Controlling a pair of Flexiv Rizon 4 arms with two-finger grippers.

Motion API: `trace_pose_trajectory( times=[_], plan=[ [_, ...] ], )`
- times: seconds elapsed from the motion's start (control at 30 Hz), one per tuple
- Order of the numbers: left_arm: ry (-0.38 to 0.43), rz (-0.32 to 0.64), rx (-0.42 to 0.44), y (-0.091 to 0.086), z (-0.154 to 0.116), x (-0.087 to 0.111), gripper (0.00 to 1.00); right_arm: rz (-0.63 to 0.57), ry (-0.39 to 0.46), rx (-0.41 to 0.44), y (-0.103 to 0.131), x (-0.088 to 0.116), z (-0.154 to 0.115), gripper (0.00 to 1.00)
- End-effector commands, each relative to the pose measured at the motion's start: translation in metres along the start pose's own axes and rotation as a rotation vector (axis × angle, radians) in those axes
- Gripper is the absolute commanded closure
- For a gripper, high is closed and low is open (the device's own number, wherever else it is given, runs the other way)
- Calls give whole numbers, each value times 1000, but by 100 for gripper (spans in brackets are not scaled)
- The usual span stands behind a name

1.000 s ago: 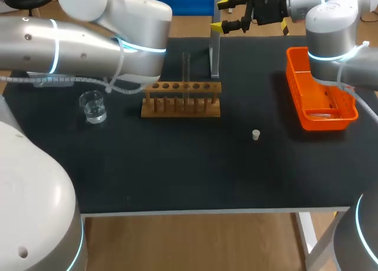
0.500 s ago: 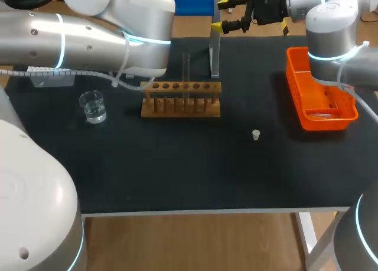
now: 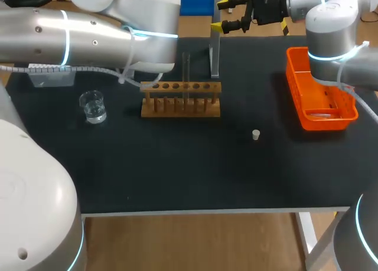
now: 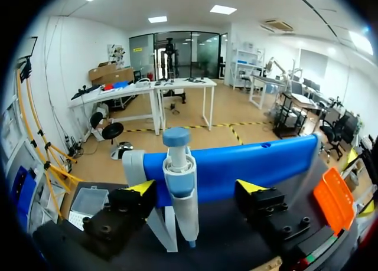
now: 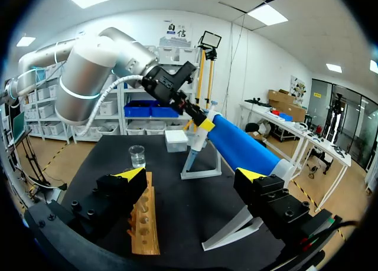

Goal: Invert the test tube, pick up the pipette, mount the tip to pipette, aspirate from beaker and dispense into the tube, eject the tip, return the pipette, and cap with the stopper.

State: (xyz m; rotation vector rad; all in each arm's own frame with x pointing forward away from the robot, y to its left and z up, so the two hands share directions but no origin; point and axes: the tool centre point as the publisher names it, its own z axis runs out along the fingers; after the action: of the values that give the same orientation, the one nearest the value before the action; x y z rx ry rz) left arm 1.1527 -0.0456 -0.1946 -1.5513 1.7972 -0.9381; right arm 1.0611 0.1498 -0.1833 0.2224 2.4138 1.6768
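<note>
The pipette (image 4: pixel 180 188) stands upright in its white stand (image 5: pixel 201 167) at the back of the table. My left gripper (image 4: pixel 196 187) is open around it, one finger (image 4: pixel 121 215) on each side, neither touching. In the head view my left arm (image 3: pixel 100 35) hides both. A clear test tube (image 3: pixel 186 73) stands upright in the wooden rack (image 3: pixel 181 100). The beaker (image 3: pixel 93 105) sits left of the rack. A small stopper (image 3: pixel 256 134) lies alone on the black mat. My right gripper (image 3: pixel 220 14) hovers open and empty at the back, above a grey stand (image 3: pixel 214 52).
An orange basket (image 3: pixel 322 100) sits at the right side under my right arm. A white tip box (image 3: pixel 53 78) shows partly under my left arm at the back left. The rack (image 5: pixel 144 224) lies nearer to me and further left than my right gripper (image 5: pixel 191 174).
My left arm has shifted a little toward the back right. The right arm, test tube, beaker and stopper have not moved.
</note>
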Motion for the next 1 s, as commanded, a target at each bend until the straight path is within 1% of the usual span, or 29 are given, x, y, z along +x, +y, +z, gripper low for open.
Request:
trace_pose_trajectory(
  times=[0.03,0.1,0.2,0.3,0.4,0.5,0.63,0.93,0.97,1.0],
  plan=[
    [15,-5,-5,0,-27,0,0,1,5,4,1,-1,-1,0],
    [25,-3,-2,0,-36,0,0,1,5,4,1,-1,-1,0],
    [64,16,18,-1,-54,2,0,1,5,4,1,-1,-1,0],
    [158,59,86,-1,-73,4,0,1,5,4,1,-1,-1,0],
    [260,133,134,3,-88,7,0,1,5,4,1,-1,-1,0],
    [381,220,178,10,-101,12,0,1,5,4,1,-1,-1,0],
    [546,299,215,21,-113,20,0,1,5,4,1,-1,-1,0],
    [820,441,254,38,-129,42,0,1,5,4,1,-1,-1,0],
    [858,465,254,40,-131,45,0,1,5,4,1,-1,-1,0],
    [914,513,260,44,-136,50,0,1,5,4,1,-1,-1,0]
  ],
)
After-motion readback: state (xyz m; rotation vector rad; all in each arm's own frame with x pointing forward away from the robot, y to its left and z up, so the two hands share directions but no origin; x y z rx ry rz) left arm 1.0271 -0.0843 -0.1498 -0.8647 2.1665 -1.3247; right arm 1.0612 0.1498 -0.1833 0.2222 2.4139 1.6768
